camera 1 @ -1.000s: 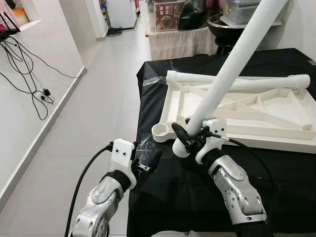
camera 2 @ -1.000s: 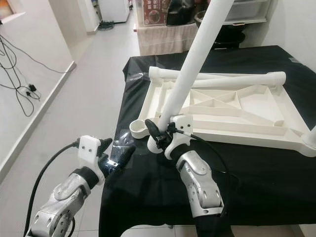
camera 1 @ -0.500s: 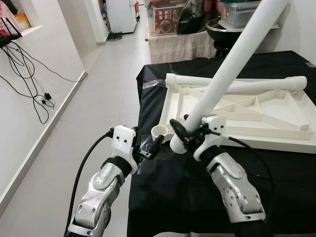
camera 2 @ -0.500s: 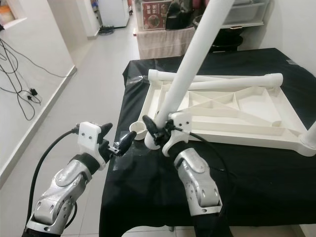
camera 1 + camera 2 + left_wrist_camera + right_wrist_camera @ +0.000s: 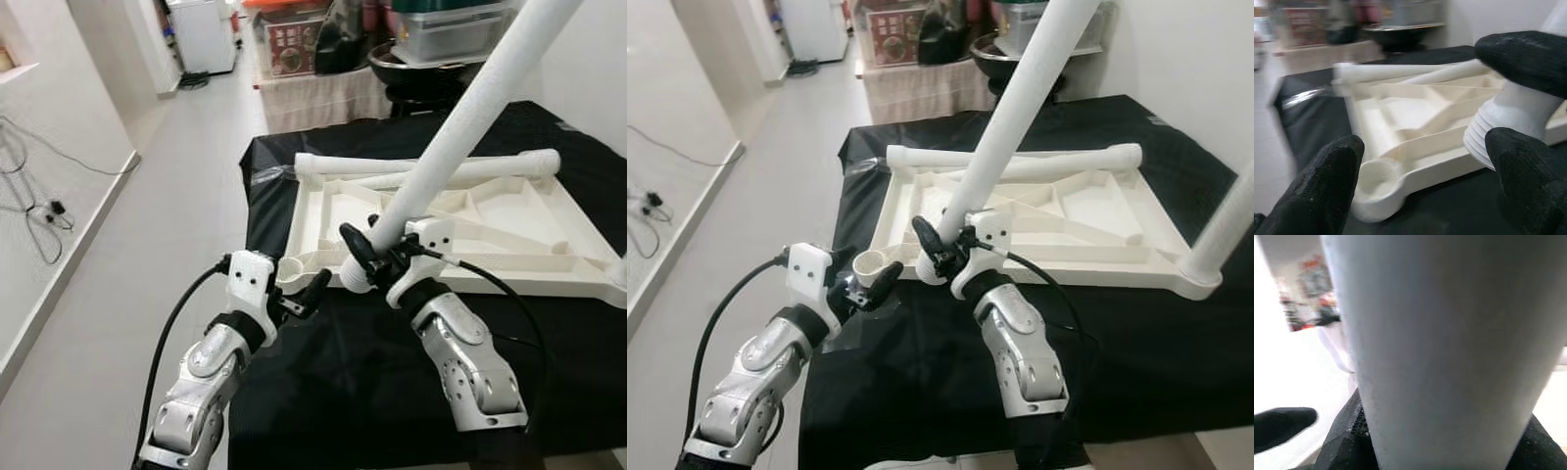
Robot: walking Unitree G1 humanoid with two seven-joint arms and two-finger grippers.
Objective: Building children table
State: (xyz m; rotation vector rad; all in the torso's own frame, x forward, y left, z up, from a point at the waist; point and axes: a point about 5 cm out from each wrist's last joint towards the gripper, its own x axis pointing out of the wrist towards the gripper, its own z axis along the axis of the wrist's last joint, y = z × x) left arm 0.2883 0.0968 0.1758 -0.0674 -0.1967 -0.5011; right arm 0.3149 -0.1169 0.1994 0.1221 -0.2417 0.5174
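The right pincer [image 5: 364, 257] is clenching the white leg [image 5: 460, 132]. The left pincer [image 5: 299, 297] is hovering released beside the tabletop's corner socket [image 5: 869, 265].

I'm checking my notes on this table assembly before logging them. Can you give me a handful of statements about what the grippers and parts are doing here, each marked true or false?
1. The right gripper is shut on the white table leg. True.
2. The tabletop lies underside up on the black cloth. True.
3. The left gripper holds a second leg. False: it is open and holds nothing, near the tabletop's corner socket.
4. The held leg lies flat on the cloth. False: it slants upward.
5. Another leg lies along the tabletop's far edge. True.
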